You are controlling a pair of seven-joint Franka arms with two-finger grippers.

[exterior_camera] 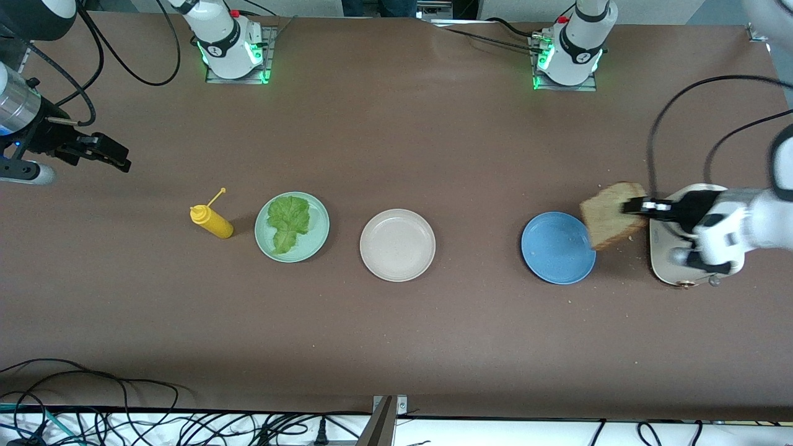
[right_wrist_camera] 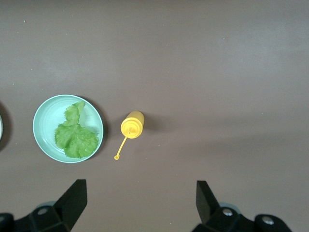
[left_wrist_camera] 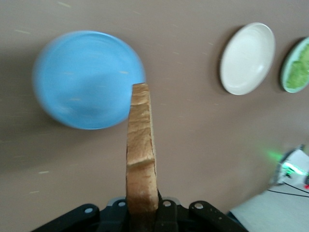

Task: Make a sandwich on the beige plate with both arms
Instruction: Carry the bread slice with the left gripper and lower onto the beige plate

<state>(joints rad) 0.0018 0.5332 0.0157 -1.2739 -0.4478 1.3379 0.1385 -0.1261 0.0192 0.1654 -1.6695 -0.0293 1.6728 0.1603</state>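
Round beige plate (exterior_camera: 397,244) bare, left gripper (exterior_camera: 638,206) clamping speckled bread slice (exterior_camera: 610,215) — right gripper (exterior_camera: 118,156) spread, waiting.

The front camera looked down steeply from high across the broad brown counter (exterior_camera: 396,334), facing the two robot bases at twelve o'clock, and took in the whole surface.

The left wrist camera sat close above the left tool (left_wrist_camera: 142,215), its jaws at six o'clock of that picture. It faced down and shared with the front view the round glossy blue plate (left_wrist_camera: 87,79), the round off-white beige plate (left_wrist_camera: 247,58) and the upright speckled tan bread slice (left_wrist_camera: 141,154).

The right wrist camera looked straight down from high up, the right tool (right_wrist_camera: 140,198) at six o'clock. It shared with the front view the pale mint-green round plate (right_wrist_camera: 46,121) holding a ruffled green lettuce leaf (right_wrist_camera: 75,135), and the yellow plastic squeeze bottle (right_wrist_camera: 132,124).
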